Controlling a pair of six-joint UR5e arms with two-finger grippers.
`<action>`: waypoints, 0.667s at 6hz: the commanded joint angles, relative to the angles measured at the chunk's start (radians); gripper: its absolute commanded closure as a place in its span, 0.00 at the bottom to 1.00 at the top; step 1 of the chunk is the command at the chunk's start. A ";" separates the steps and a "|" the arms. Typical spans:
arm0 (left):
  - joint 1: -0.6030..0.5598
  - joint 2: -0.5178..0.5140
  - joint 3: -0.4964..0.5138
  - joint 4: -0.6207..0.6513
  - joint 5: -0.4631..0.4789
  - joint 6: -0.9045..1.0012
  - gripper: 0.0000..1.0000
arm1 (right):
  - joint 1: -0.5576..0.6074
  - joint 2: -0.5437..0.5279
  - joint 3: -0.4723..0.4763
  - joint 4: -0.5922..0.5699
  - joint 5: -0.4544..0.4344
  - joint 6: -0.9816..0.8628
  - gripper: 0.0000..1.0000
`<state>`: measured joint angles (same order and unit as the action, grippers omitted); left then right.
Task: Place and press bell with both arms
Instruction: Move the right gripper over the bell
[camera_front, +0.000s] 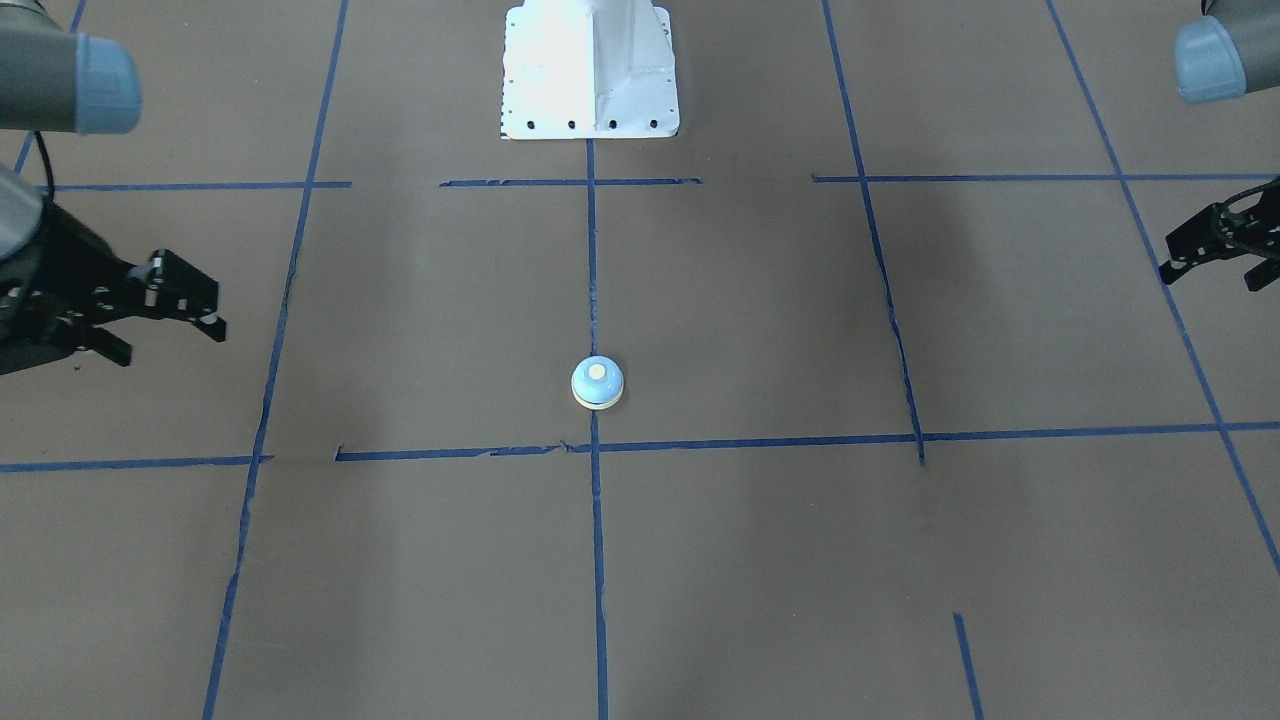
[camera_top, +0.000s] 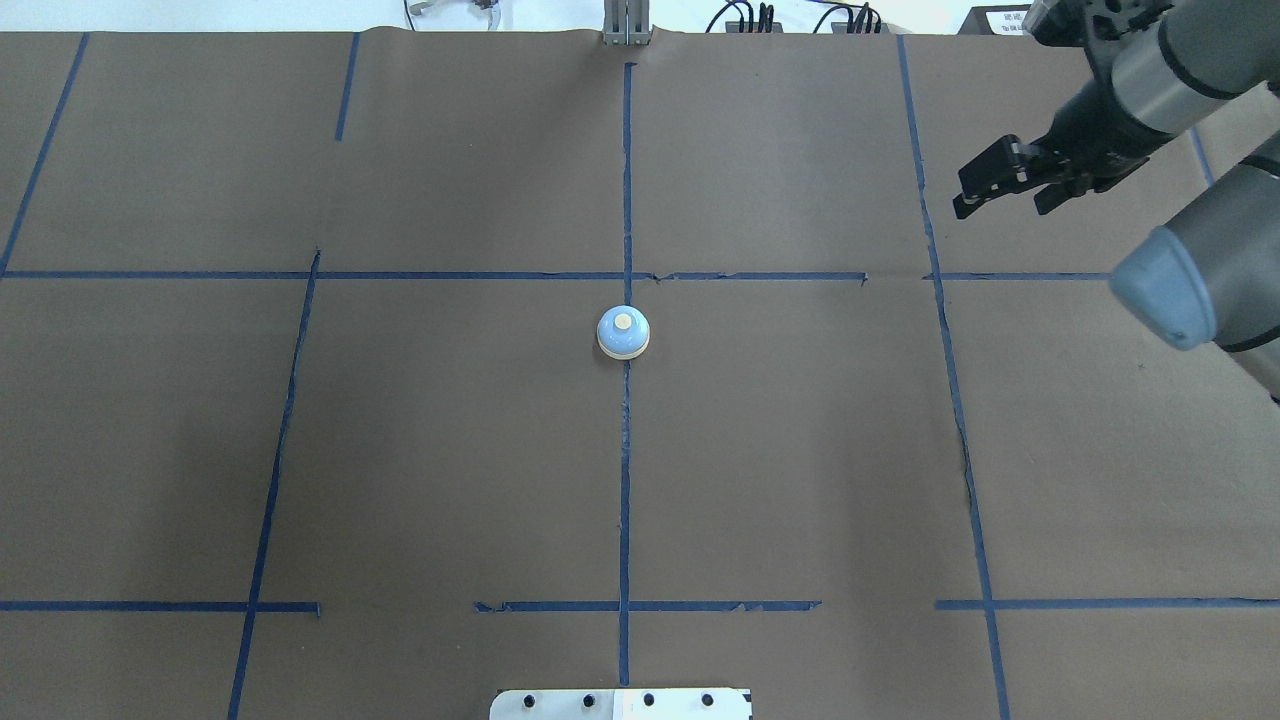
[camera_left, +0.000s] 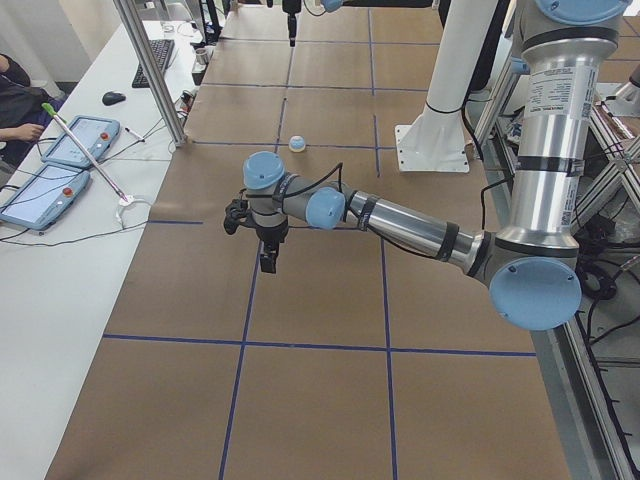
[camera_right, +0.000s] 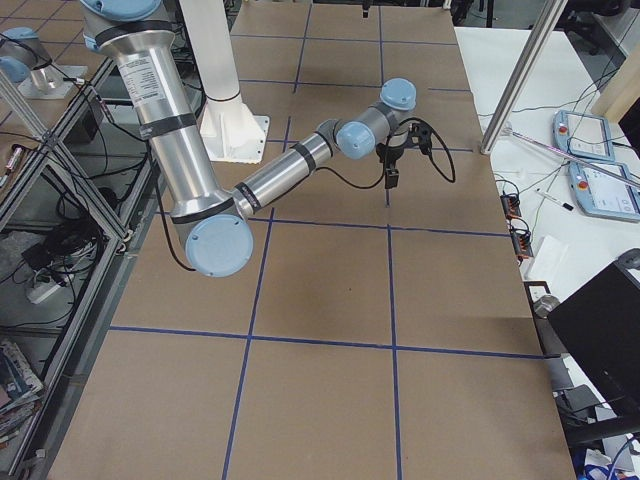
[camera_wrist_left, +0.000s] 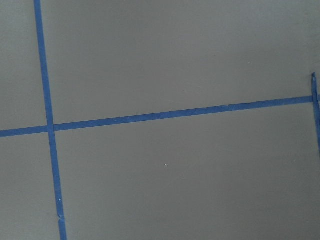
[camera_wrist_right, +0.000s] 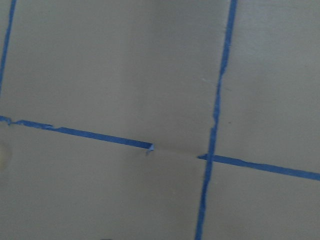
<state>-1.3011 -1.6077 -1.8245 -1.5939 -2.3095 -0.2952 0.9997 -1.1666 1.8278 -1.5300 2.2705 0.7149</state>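
Observation:
The small light-blue bell (camera_front: 597, 383) with a cream button stands upright on the brown table, on the centre tape line. It also shows in the overhead view (camera_top: 623, 332) and far off in the exterior left view (camera_left: 297, 143). My right gripper (camera_front: 172, 343) hovers open and empty far to the bell's side, also seen overhead (camera_top: 1000, 208). My left gripper (camera_front: 1208, 278) hovers open and empty at the opposite edge, far from the bell. Both wrist views show brown paper and blue tape, and the right one also part of the bell.
The white pedestal base (camera_front: 590, 70) stands at the robot's edge of the table. Blue tape lines (camera_top: 625, 480) mark a grid on the brown paper. An operators' desk with tablets (camera_left: 60, 165) runs along the far side.

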 joint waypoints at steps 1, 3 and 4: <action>-0.033 0.021 0.013 0.006 0.002 0.069 0.00 | -0.189 0.132 -0.012 -0.010 -0.126 0.203 0.13; -0.110 0.026 0.085 0.008 -0.042 0.182 0.00 | -0.312 0.348 -0.115 -0.167 -0.204 0.299 0.58; -0.110 0.026 0.085 0.008 -0.047 0.180 0.00 | -0.353 0.436 -0.219 -0.174 -0.238 0.342 0.77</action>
<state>-1.4051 -1.5822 -1.7457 -1.5867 -2.3455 -0.1233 0.6944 -0.8275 1.6991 -1.6719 2.0726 1.0166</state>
